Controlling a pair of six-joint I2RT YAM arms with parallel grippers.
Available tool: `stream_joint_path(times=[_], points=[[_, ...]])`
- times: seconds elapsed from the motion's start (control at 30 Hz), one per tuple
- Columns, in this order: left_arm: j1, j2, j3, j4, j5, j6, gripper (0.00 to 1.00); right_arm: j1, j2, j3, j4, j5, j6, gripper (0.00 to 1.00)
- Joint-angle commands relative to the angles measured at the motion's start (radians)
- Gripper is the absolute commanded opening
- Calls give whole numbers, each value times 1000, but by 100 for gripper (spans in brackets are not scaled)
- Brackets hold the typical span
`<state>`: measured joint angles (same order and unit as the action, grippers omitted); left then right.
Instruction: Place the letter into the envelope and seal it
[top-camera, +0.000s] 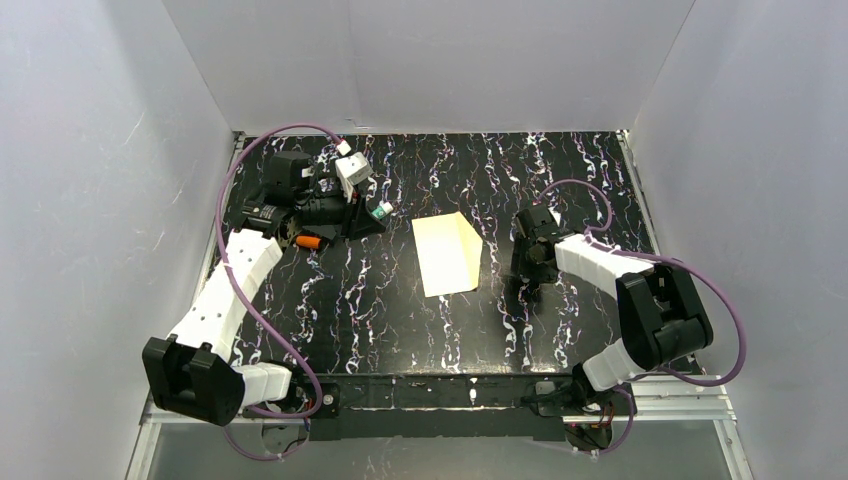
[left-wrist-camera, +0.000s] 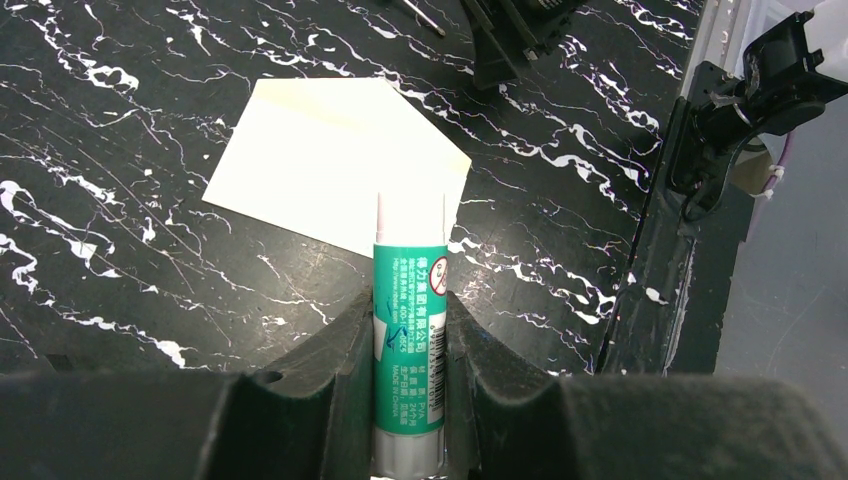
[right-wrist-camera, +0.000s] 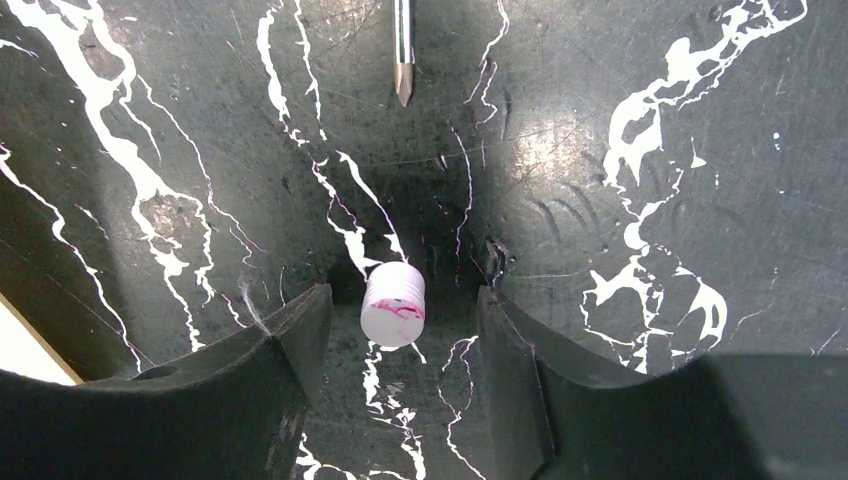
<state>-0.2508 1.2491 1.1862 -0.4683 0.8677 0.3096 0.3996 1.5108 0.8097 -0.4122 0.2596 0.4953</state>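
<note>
Envelope: the envelope (top-camera: 447, 255) lies flat on the table (top-camera: 350, 320), mid-way between the two arms. Its long axis runs roughly from the far side towards the near edge.
Letter: no separate white sheet shows in any view. It is probably already inside, though that cannot be seen.
Left claw: the left claw (top-camera: 368, 218) is closed narrowly on a green glue stick (left-wrist-camera: 410, 340), whose white, uncapped end points at the envelope.
Right claw: the right claw (top-camera: 530, 262) is spread wide and held low. A small white cap (right-wrist-camera: 392, 305) stands on the table between its jaws, with a gap on either side.
Deciding relation: the envelope sits just to the right of the glue tip, which is held high above the table. The right claw is just beyond the envelope's other long edge.
Step judged: sealing, with the glue about to go on the flap.
Demand: the stick has to cross sideways and down onto the flap edge.
Risk: light paper may slide under the stick unless the right claw pins it.
</note>
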Motion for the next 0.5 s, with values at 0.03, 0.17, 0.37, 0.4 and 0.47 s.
stream_joint_path(times=[0.03, 0.17, 0.37, 0.4, 0.47], points=[[1, -41, -1, 4, 14, -6, 0, 2, -31, 76, -71, -11, 14, 64], [1, -44, 14, 27, 10, -59, 0, 2, -68, 184, -155, -13, 23, 67], [-1, -64, -1, 395, -7, -555, 0, 2, -227, 317, -124, -125, 61, 72], [-2, -71, -27, 523, -25, -685, 0, 2, -255, 310, -62, -189, 71, 72], [-15, -72, -62, 689, -84, -879, 0, 4, -302, 275, 120, -360, 121, 73]])
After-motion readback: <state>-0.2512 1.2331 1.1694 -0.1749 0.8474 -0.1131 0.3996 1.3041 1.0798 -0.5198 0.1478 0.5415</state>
